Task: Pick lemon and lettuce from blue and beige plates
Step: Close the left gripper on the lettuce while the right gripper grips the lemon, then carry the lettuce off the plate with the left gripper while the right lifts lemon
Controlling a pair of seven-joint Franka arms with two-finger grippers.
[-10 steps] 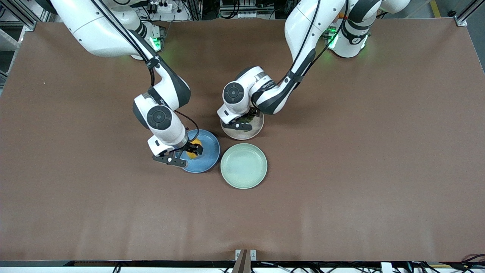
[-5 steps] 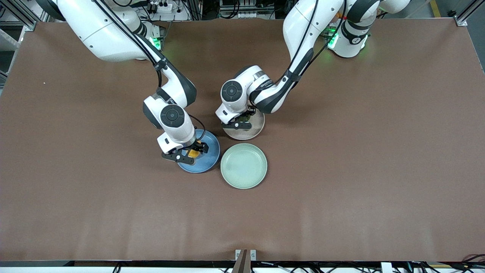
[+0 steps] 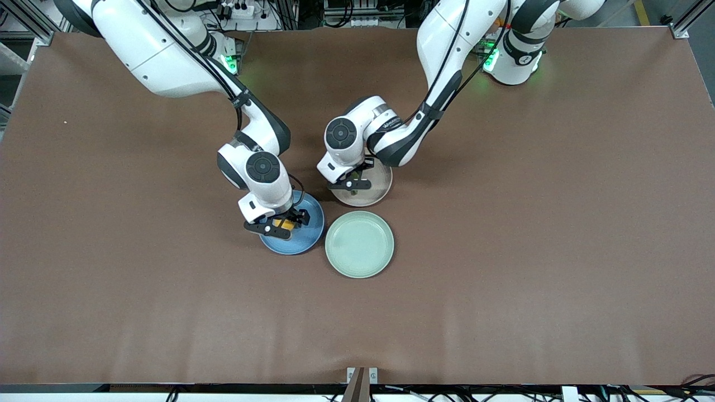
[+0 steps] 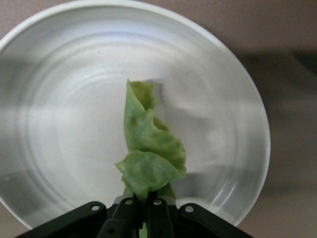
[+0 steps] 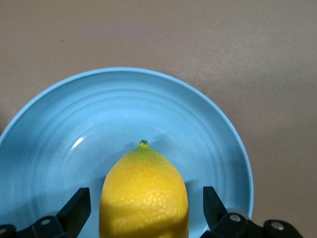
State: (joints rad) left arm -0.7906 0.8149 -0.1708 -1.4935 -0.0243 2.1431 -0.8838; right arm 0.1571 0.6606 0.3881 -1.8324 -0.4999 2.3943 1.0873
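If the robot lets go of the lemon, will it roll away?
Probably a little: the lemon is rounded and smooth, so it could wobble. The blue plate has a raised rim that would likely stop it. The right gripper is open around it.
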